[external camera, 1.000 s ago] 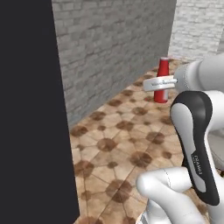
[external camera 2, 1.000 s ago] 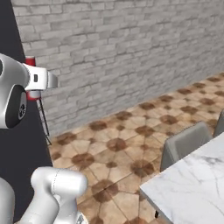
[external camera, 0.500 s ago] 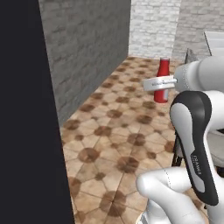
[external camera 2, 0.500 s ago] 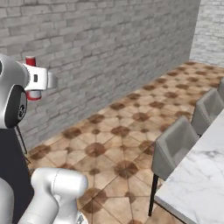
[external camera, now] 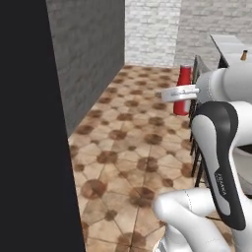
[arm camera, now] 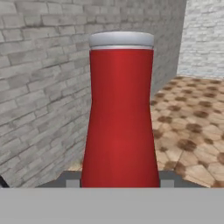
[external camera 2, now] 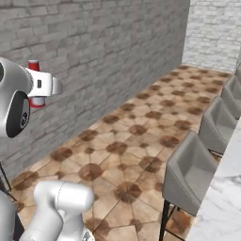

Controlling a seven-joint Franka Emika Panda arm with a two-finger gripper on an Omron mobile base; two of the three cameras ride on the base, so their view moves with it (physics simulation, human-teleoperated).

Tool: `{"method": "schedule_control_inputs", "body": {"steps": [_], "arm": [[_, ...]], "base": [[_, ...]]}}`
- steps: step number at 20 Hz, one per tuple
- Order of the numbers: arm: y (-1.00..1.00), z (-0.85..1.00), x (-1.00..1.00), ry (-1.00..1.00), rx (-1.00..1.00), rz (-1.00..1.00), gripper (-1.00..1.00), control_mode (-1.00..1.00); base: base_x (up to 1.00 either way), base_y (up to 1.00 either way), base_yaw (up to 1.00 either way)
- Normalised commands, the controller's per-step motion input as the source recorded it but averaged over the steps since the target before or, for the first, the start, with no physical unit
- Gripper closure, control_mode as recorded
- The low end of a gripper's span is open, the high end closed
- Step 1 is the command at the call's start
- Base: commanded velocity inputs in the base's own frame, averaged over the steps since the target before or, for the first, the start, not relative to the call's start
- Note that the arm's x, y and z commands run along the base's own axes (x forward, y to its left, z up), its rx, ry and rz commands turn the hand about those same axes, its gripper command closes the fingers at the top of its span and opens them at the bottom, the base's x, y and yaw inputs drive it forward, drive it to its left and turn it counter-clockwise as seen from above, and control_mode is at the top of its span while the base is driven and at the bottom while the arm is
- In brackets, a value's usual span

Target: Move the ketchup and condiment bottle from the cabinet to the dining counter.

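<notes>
The ketchup (arm camera: 120, 113) stands upright, long axis vertical, clamped in the gripper (external camera: 183, 93) and carried in the air above the tiled floor (external camera: 133, 147); grey stools (external camera 2: 193, 176) line the dining counter (external camera 2: 221, 202) at right, where it must go.

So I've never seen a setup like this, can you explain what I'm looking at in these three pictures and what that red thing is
This is a computer-rendered kitchen with a white robot arm on a base that can drive. Two pictures come from cameras on that base, behind the arm to its left and right, looking forward over a tiled floor toward grey brick walls. The third comes from a camera on the hand itself. The red thing is the ketchup, a red squeeze bottle with a whitish cap, held upright in the gripper above the floor. On the right are grey stools beside the marble dining counter, where the bottle is meant to go.
</notes>
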Motion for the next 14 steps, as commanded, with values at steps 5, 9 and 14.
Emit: {"method": "schedule_control_inputs", "body": {"steps": [5, 9, 14], "arm": [[0.00, 0.00, 0.00, 0.00, 0.00, 0.00, 1.00, 1.00], [0.00, 0.00, 0.00, 0.00, 0.00, 0.00, 1.00, 1.00], [0.00, 0.00, 0.00, 0.00, 0.00, 0.00, 1.00, 1.00]], "base": [[0.65, 0.25, -0.30], [0.65, 0.25, -0.30], [0.66, 0.25, -0.30]]}}
